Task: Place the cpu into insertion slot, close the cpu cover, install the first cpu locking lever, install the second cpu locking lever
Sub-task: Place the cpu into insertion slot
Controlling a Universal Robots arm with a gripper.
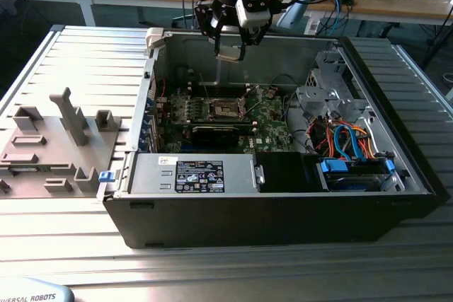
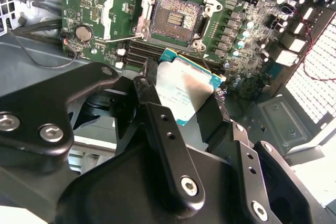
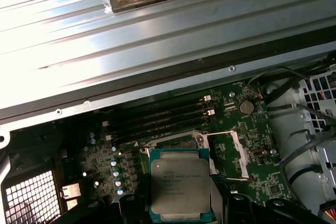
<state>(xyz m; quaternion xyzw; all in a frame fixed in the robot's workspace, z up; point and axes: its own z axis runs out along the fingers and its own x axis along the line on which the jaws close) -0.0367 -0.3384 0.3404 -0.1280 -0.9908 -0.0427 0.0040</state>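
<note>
My gripper [image 1: 230, 49] hangs over the inside of the open computer case [image 1: 396, 206], shut on the cpu [image 1: 228, 54]. In both wrist views the cpu [image 2: 184, 90] [image 3: 181, 184] is a flat square chip with a dull silver top, pinched at two opposite edges by the black fingers [image 2: 212, 114]. The insertion slot [image 2: 176, 18] [image 1: 225, 109] lies bare on the green board below, apart from the chip, with its pins showing. The cpu cover [image 2: 122, 11] [image 3: 235, 153], a thin silvery frame, stands swung open beside the slot.
Memory slots [image 3: 157, 116] run along two opposite sides of the socket. A long black card [image 1: 216, 132] lies in front of it, with the power supply [image 1: 202, 175] nearer still. A drive cage with coloured cables [image 1: 347, 146] is at the exterior view's right, a grey fixture [image 1: 56, 139] outside at its left.
</note>
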